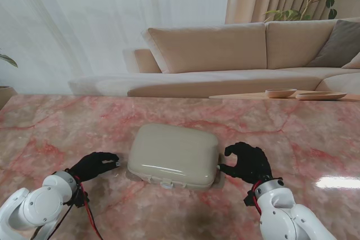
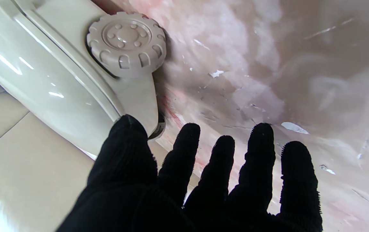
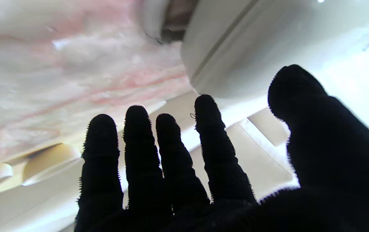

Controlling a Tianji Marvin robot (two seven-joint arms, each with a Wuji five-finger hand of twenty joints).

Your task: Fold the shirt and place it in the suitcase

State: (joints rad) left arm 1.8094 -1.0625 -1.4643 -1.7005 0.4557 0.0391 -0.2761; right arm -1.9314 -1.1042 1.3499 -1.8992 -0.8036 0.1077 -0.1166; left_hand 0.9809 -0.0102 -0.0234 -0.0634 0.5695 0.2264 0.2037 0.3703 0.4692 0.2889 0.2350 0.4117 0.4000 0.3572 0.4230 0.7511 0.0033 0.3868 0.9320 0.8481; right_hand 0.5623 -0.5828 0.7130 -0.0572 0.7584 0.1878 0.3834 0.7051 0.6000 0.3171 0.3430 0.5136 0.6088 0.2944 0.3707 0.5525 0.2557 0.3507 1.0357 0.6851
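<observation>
Suitcase (image 1: 173,155): small, beige, hard-shell, rounded corners. Lying flat and closed on the worktop, latch side facing nearer to me. Ribbed wheel (image 2: 126,43) showing at one corner.

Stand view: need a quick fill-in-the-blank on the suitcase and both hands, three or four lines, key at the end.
1. The suitcase lies on the table with its lid ____.
2. The left hand and the right hand sit on ____ sides of the suitcase.
3. Both hands wear gloves coloured ____.
4. The left wrist view shows one ribbed ____ at the suitcase's corner.

Missing words: closed; opposite; black; wheel
</observation>
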